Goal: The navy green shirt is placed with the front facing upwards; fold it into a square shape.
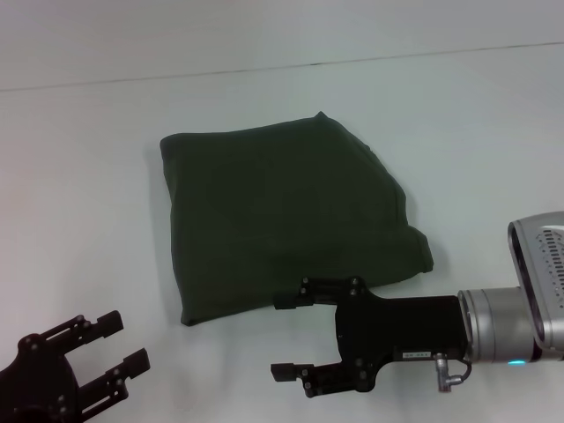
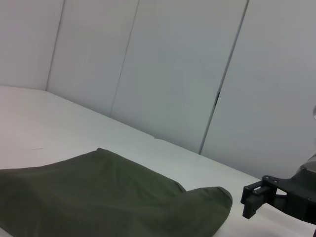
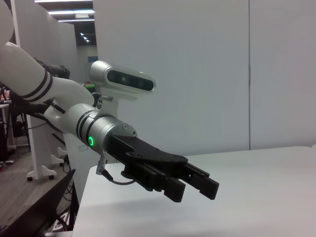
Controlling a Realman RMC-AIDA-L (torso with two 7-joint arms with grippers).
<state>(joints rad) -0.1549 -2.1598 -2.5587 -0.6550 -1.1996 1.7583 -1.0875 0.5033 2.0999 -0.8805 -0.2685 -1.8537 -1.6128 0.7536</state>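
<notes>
Dark olive-green shirt [image 1: 286, 216], plain, no print showing. White table [image 1: 79, 220]. Black left gripper [image 1: 110, 348], black right gripper [image 1: 291, 339] on silver wrist with small green light. Pale grey wall panels [image 2: 173, 74].

Shirt: the navy green shirt [image 1: 286, 216] is lying folded mid-surface [image 1: 79, 203].
Right gripper [image 1: 286, 337]: is sitting just near of the shirt's near edge.
Left gripper [image 1: 116, 342]: is sitting near-left, apart from the shirt.

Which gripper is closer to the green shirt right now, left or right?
Right. The right gripper sits at the near edge of the folded navy green shirt, its upper finger overlapping the hem. The left gripper hangs off the shirt's near left corner, clearly apart. Both jaws are open.
</notes>
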